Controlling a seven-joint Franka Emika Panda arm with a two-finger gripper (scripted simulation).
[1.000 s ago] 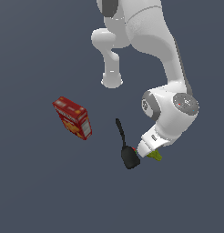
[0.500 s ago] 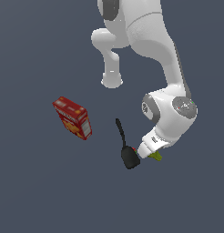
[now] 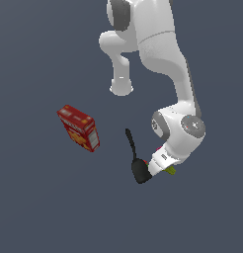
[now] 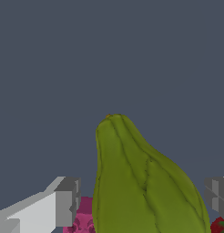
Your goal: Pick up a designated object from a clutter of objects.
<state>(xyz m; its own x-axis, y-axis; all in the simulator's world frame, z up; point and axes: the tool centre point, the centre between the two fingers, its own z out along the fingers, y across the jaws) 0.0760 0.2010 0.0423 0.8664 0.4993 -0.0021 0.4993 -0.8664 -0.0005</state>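
While my wrist camera fills up with it, the yellow-green pear-like object [image 4: 141,182] sits right between my fingers [image 4: 66,202], and my gripper [image 4: 143,202] stands wide, one grey blocky pad on each side with clear gaps to the fruit, so nothing is clamped. It's a lumpy, ridged thing, broad low down and tapering to a rounded tip with a tiny brownish spot, matte olive skin creased by long grooves. Just beside its base there's a tiny pink block [image 4: 82,218], speckled, and a scrap of red and green at the opposite edge that I can't make out. Out in the exterior view, only a sliver of the pear [image 3: 170,171] peeks from under my white hand, near the black spatula [image 3: 136,158], flat rounded blade down, thin handle pointing up. Well apart, toward the exterior view's left, lies the red cracker box [image 3: 79,128], a glossy printed carton, tilted on the plain dark grey floor [image 3: 44,207].
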